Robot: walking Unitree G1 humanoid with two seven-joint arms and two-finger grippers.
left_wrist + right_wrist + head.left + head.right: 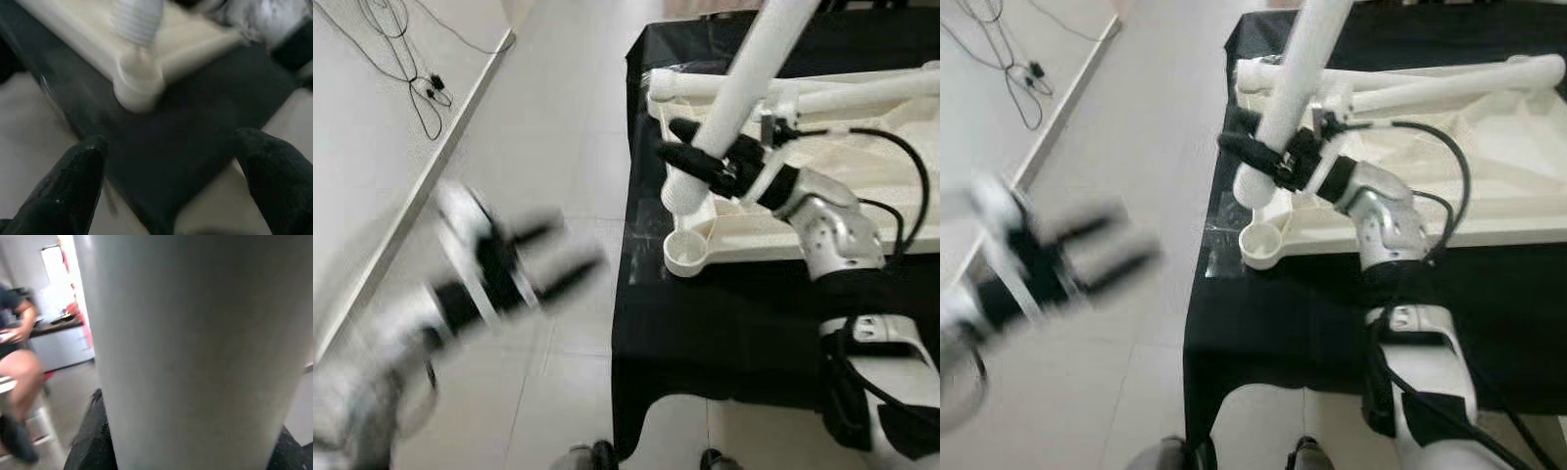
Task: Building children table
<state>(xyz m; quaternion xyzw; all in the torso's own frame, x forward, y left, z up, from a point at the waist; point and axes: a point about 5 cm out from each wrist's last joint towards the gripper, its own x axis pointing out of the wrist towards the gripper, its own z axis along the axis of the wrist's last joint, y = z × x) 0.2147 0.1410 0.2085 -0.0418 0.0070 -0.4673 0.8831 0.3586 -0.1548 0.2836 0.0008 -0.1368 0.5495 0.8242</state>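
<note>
I had the right gripper (705, 157) clamped around a white table leg (744, 83), holding it near its lower end so the leg rose tilted up and away over the cream tabletop (862, 186), which lay upside down on the black cloth (724, 333) covering the work surface. The leg's ribbed foot sat just at the near corner of the tabletop, beside the round corner socket (690, 253); I could not tell whether it touched the plastic. Another white leg (822, 88) lay across the far side of the tabletop. My left gripper (533, 269) was blurred, out over the pale tiled floor (558, 147) to the left of the cloth, fingers (68, 188) spread apart and empty. Cables hung against the wall. In the right wrist view a seated person (17, 367) was visible, blurred.
</note>
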